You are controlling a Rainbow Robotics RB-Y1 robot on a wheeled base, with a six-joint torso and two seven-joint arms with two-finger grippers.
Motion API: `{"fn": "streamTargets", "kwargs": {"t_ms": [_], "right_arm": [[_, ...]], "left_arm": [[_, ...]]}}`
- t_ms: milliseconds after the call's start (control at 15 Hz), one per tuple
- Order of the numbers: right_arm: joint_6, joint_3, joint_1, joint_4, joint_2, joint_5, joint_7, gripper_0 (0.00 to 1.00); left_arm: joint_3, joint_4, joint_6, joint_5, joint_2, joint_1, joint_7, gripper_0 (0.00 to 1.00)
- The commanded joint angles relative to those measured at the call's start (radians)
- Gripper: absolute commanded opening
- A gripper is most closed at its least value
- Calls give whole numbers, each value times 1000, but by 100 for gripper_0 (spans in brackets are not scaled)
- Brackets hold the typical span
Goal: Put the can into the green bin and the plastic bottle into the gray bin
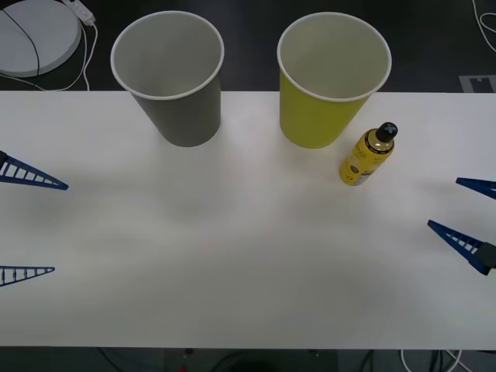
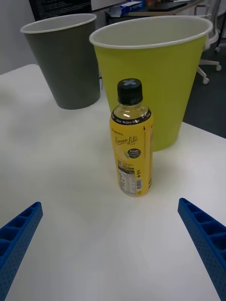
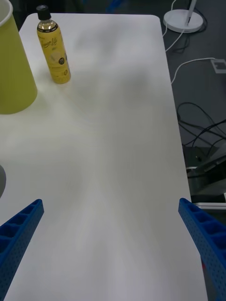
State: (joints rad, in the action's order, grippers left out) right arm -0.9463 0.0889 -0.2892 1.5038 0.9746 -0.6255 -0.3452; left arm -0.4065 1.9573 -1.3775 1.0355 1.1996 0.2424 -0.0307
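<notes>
blue ribbed fingers of the left pincer (image 1: 31, 229) stand wide apart at the left edge of the white desk (image 1: 232, 256), holding nothing. at the desk's far edge the gray bin (image 1: 172, 77) stands upright, left of the green bin (image 1: 329, 81), also upright, the two apart. the plastic bottle (image 1: 368, 155) stands just beside the green bin, on its right and nearer. at the right edge the right pincer (image 1: 465, 213) is spread open and holds nothing, facing the bottle.
</notes>
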Motion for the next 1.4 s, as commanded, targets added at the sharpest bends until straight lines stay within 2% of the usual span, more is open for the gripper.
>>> {"fn": "streamTargets", "kwargs": {"t_ms": [67, 733, 1000, 1400], "right_arm": [[72, -46, 28, -2, -24, 0, -21, 100], [277, -169, 157, -7, -88, 0, -67, 100], [281, -221, 239, -74, -111, 0, -83, 100], [311, -281, 305, -94, -137, -2, -89, 100]], "left_arm": [[0, 0, 0, 0, 0, 0, 0, 100], [0, 0, 0, 0, 0, 0, 0, 100], [0, 0, 0, 0, 0, 0, 0, 100], [0, 0, 0, 0, 0, 0, 0, 100]]}}
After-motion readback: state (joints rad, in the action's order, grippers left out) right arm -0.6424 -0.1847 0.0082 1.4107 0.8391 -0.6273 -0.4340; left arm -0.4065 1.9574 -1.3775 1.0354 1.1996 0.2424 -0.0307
